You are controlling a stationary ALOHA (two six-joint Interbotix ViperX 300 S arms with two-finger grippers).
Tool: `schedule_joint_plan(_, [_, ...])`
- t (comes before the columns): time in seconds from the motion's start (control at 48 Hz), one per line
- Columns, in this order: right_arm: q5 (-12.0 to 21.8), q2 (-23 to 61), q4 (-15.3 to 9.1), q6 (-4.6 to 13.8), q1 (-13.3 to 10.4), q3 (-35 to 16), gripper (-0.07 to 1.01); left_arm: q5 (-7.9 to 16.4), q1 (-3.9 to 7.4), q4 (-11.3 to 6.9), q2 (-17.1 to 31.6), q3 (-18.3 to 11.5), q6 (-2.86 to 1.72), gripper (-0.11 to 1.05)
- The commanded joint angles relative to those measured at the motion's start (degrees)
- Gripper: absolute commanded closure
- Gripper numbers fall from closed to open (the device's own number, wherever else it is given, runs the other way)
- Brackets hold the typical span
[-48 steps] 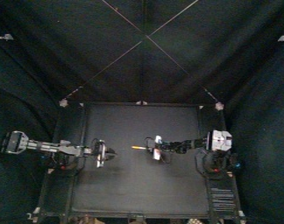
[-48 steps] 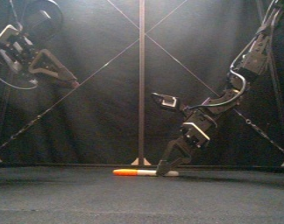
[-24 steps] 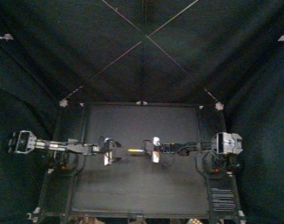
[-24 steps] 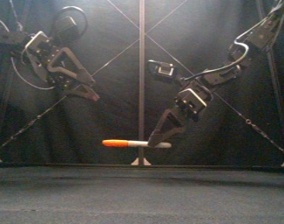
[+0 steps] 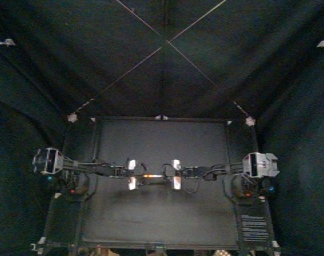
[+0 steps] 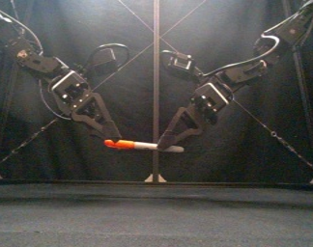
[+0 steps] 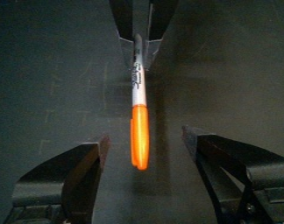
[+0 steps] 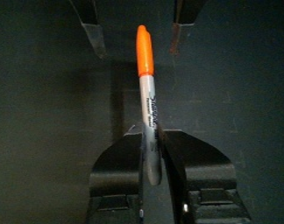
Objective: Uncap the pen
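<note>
Front view, listed near to far.

1. Table (image 6: pixel 156 207): black and bare in the foreground, running back to the curtain.

2. Pen (image 6: pixel 152 147): a marker with a pale grey barrel carrying dark print. It is off the table, held in the air above its middle. It lies nearly level, crosswise between the two arms.

3. Orange cap (image 6: pixel 117 145): on the pen, at the end that points toward the left arm. In the left wrist view it covers the nearest length of the pen.

4. Right gripper (image 6: pixel 174 145): it comes down at a slant from the right. Its jaws are clamped narrow on the grey barrel at the end away from the cap. The right wrist view shows the barrel pinched between them and the cap sticking out beyond.

5. Left gripper (image 6: pixel 109 139): it comes down at a slant from the left, with its tips at the cap end. The jaws are spread wide, one on each side of the cap. The left wrist view shows a clear gap on both sides, so they are not touching it.

6. Back curtain (image 6: pixel 69 39): black, behind both arms.
</note>
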Motion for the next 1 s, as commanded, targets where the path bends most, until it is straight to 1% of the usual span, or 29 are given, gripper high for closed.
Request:
schedule_joint_plan(0.021, [-0.26,-2.2,0.0,0.09,0.18,-0.79,0.47,-0.26,0.7,0.44,0.09,-1.93,-0.09,-0.01])
schedule_joint_plan(0.062, [-0.26,-2.2,0.0,0.09,0.18,-0.79,0.47,-0.26,0.79,0.97,0.18,-1.93,-0.09,0.02])
schedule_joint_plan(0.125, [-0.26,-2.2,0.0,0.09,0.18,-0.79,0.47,-0.26,0.79,1.76,0.26,-2.02,-0.09,0.08])
schedule_joint_plan(0.146, [-0.26,-2.2,0.0,0.09,0.18,-0.79,0.47,-0.26,0.79,1.93,0.26,-2.02,-0.18,0.09])
schedule_joint_plan(0.167, [-0.26,-2.2,0.0,0.09,0.18,-0.79,0.47,-0.26,0.79,2.11,0.35,-2.02,-0.09,0.11])
schedule_joint_plan(0.188, [-0.26,-2.2,0.0,0.09,0.18,-0.79,0.47,-0.26,0.79,2.2,0.53,-2.02,-0.18,0.15])
schedule_joint_plan(0.354, [-0.26,-2.64,0.0,0.09,0.18,-0.62,0.47,-0.26,1.23,2.2,1.23,-2.02,-0.18,0.34])
schedule_joint_plan(0.438, [-0.26,-3.16,0.09,0.09,0.18,-0.09,0.47,-0.26,1.58,2.29,0.62,-1.58,-0.18,0.4])
schedule_joint_plan(0.542, [-0.26,-4.31,0.53,0.18,0.18,1.32,0.47,-0.18,2.11,2.29,-0.62,-0.62,-0.18,0.42])
schedule_joint_plan(0.583, [-0.26,-4.83,0.88,0.18,0.18,2.02,0.47,-0.18,2.11,2.29,-1.41,0.0,-0.18,0.42])
schedule_joint_plan(0.604, [-0.26,-5.1,1.14,0.18,0.18,2.46,0.47,-0.18,2.11,2.2,-1.85,0.44,-0.09,0.42])
schedule_joint_plan(0.646, [-0.26,-5.8,1.58,0.18,0.18,3.16,0.47,-0.18,2.11,2.29,-2.55,1.05,-0.09,0.42])
schedule_joint_plan(0.667, [-0.26,-6.24,1.76,0.18,0.18,3.69,0.47,-0.18,2.11,2.29,-3.08,1.67,-0.18,0.42])
schedule_joint_plan(0.854, [-0.62,-9.4,2.81,0.18,-0.09,7.12,0.47,-0.53,2.02,2.2,-7.65,5.98,-0.18,0.42])
schedule_joint_plan(0.917, [-0.62,-10.46,2.99,0.18,-0.09,8.26,0.47,-0.62,2.02,2.2,-8.79,6.86,-0.18,0.42])
schedule_joint_plan(0.938, [-0.7,-10.63,3.08,0.18,-0.09,8.53,0.47,-0.62,1.93,2.2,-9.14,7.12,-0.09,0.42])
schedule_joint_plan(1.0, [-0.7,-11.43,3.25,0.18,-0.35,9.49,0.47,-0.62,1.76,2.2,-9.93,7.73,-0.09,0.42])
